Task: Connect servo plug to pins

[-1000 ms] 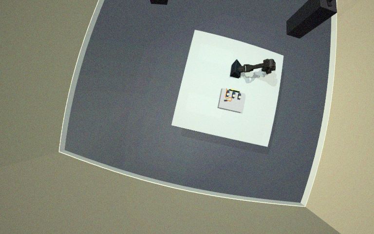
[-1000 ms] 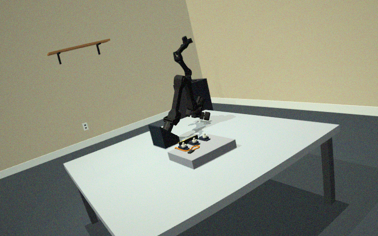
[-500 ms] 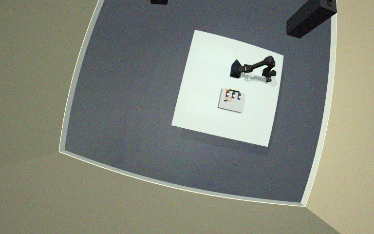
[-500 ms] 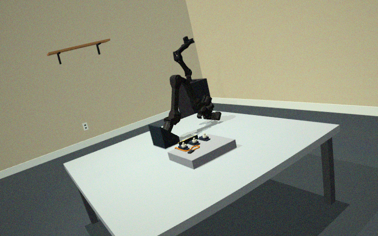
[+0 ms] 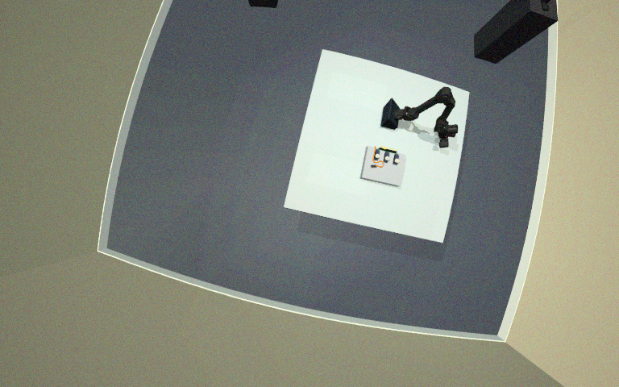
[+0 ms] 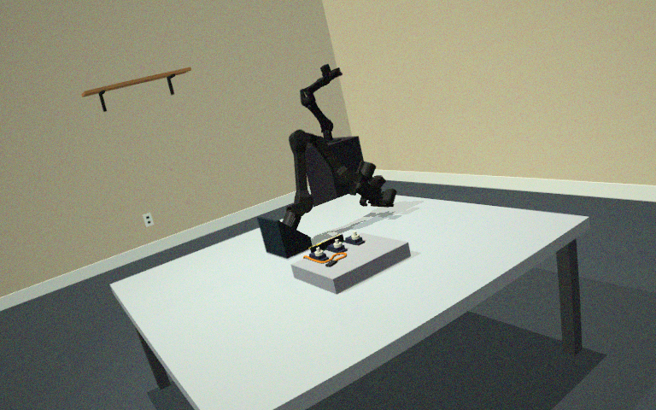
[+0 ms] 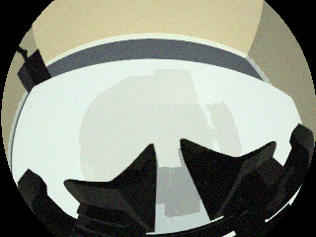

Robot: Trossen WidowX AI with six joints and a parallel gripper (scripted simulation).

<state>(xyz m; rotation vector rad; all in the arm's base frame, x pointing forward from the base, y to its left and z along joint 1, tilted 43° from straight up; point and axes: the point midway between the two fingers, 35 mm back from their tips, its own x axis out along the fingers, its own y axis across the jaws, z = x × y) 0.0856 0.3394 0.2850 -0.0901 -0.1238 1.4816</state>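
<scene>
The plug (image 5: 373, 166) (image 6: 330, 263) is small and dark and lies on the pale grey block (image 5: 390, 177) (image 6: 372, 265). Its orange lead (image 5: 380, 160) (image 6: 338, 254) loops back to the leftmost of three dark servos with white tops. A black strip with a yellow band (image 5: 388, 149) (image 6: 326, 242) runs behind the servos; single pins and the dot are too small to make out. My gripper (image 7: 167, 145) (image 5: 443, 143) is partly open, with a narrow gap and nothing between the fingers. It hangs over the table, right of and behind the block in the top view, well away from the plug.
The white table (image 5: 328, 182) (image 6: 231, 319) carries the block and my arm's dark wedge base (image 5: 390, 114) (image 6: 285, 239). The table's right edge is close to my gripper in the top view. A second arm (image 6: 314, 103) stands on a dark pedestal (image 5: 511, 34) beyond the table.
</scene>
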